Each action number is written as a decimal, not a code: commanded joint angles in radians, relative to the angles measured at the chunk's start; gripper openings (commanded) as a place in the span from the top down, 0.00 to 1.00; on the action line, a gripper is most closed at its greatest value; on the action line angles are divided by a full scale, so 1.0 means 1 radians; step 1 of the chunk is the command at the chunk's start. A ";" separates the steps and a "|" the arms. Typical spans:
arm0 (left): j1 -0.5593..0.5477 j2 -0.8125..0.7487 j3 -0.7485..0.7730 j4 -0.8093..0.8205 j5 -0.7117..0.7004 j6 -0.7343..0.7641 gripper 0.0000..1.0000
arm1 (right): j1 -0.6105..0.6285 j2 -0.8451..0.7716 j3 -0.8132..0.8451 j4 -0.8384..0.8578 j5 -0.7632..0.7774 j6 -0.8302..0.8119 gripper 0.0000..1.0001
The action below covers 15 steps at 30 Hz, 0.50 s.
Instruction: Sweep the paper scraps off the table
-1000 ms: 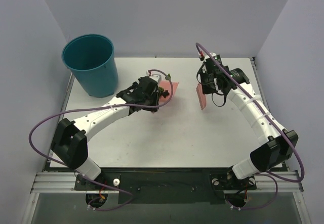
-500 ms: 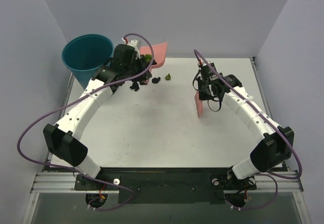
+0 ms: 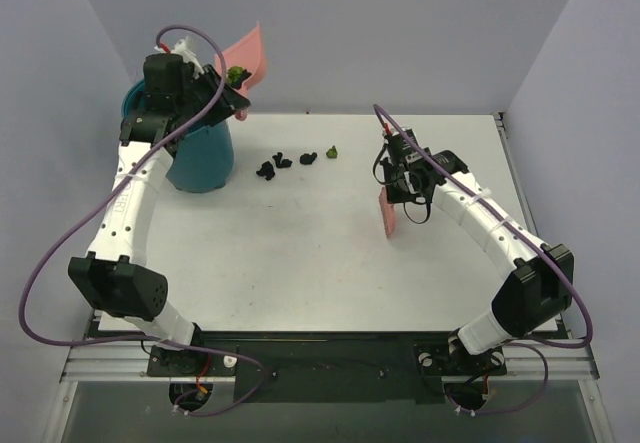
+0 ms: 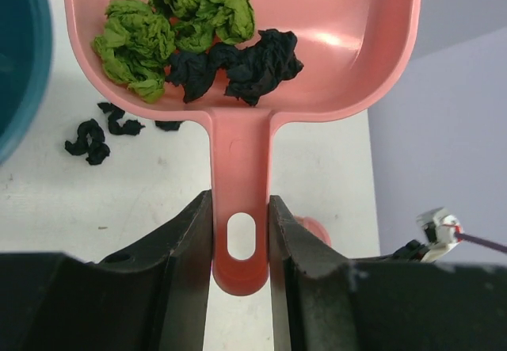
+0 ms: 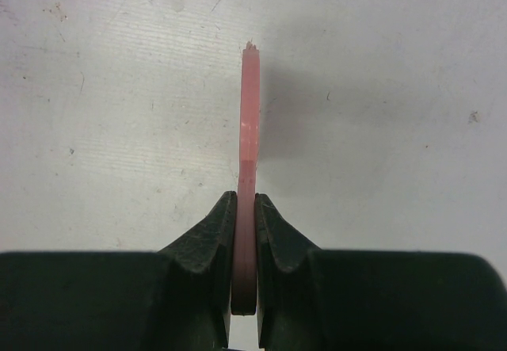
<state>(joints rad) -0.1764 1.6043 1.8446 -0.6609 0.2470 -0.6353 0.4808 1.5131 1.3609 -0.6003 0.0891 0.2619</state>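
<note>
Several paper scraps (image 4: 207,46), green and black, lie in the pink dustpan (image 4: 238,161). My left gripper (image 4: 241,228) clamps its handle and holds it high, near the teal bucket (image 3: 200,158). More paper scraps (image 3: 283,161) lie on the table (image 3: 300,263), just right of the bucket. My right gripper (image 5: 245,208) pinches the pink brush (image 5: 249,121) edge-on above the tabletop.

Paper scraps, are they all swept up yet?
Not yet. Green and black scraps sit in the pink plastic dustpan, which the left gripper holds raised by the teal bucket, not emptied. A few black and green scraps lie on the white table; the right gripper holds the pink brush.
</note>
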 commanded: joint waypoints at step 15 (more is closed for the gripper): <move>0.331 -0.107 -0.372 0.715 0.400 -0.607 1.00 | 0.033 0.029 -0.008 0.004 0.023 0.008 1.00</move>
<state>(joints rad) 0.1169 1.5703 1.5261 -0.2459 0.5545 -1.0523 0.5030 1.5345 1.3499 -0.5941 0.0902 0.2615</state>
